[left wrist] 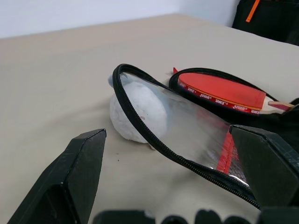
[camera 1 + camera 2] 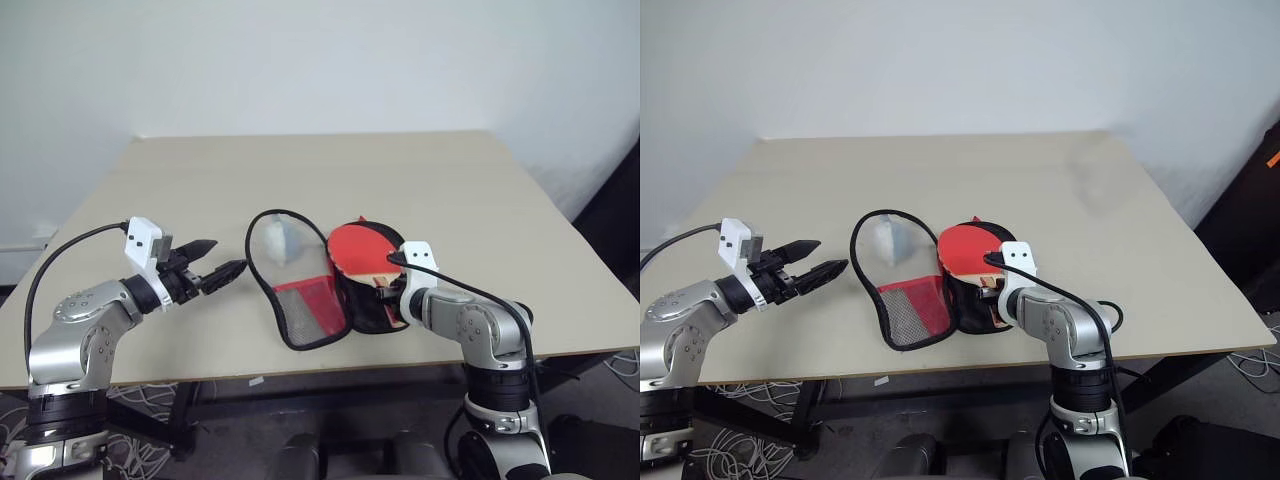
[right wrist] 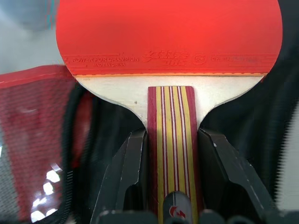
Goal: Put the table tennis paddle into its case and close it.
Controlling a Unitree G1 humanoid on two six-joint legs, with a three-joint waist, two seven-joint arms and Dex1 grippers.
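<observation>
the right fingers (image 3: 170,179) clamp the table tennis paddle (image 2: 362,250) by its handle, blade over the open case (image 2: 372,300) on the counter (image 2: 450,200); the left fingers (image 2: 213,258) gape empty. the blade could snag the raised flap (image 2: 290,285) and shove the case away.

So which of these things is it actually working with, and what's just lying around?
Working with:
- paddle, handle held in the right pincer
- case, lying open
- left pincer, open beside the case

Lying around:
- white lump behind the case flap
- table
</observation>
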